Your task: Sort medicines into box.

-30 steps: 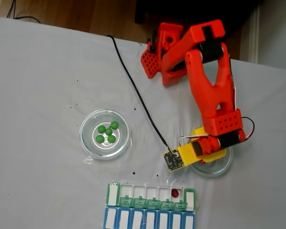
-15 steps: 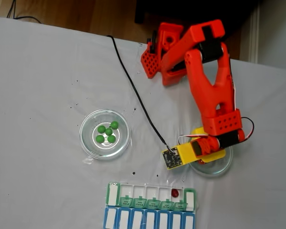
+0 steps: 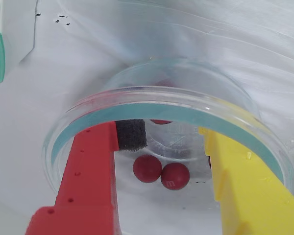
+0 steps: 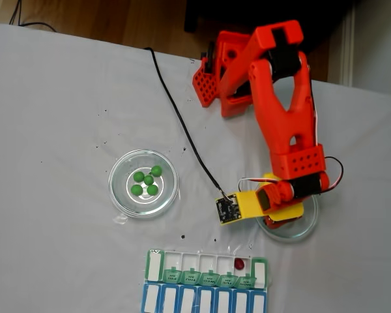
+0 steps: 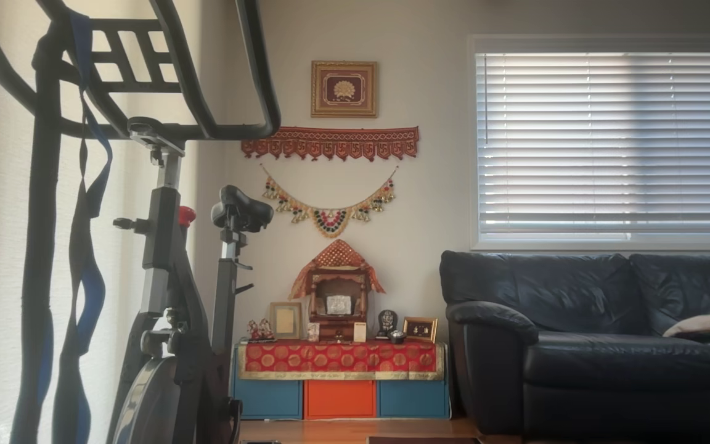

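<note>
Evidently the jaws (image 3: 164, 161) stood spread inside the right glass dish (image 3: 176, 105), straddling two red balls (image 3: 161, 172) to pinch one. One red ball (image 4: 238, 263) already lay in the green-lidded box (image 4: 206, 267), nearer on the counter (image 4: 58, 117); green balls (image 4: 146, 180) waited left.

The arm (image 4: 283, 98) is orange-red. The gripper (image 3: 161, 161) has one red finger (image 3: 90, 181) with a black foam pad (image 3: 131, 135) and one yellow finger (image 3: 245, 191). Dark red balls (image 3: 161, 172) lie in a clear dish (image 3: 166, 105); glossy green balls (image 4: 146, 180) lie in another clear dish (image 4: 120, 195). The box (image 4: 207, 268) has translucent green lids over white compartments, beside a blue-lidded row (image 4: 202, 301). The tablecloth (image 4: 58, 117) is white with black specks.
</note>
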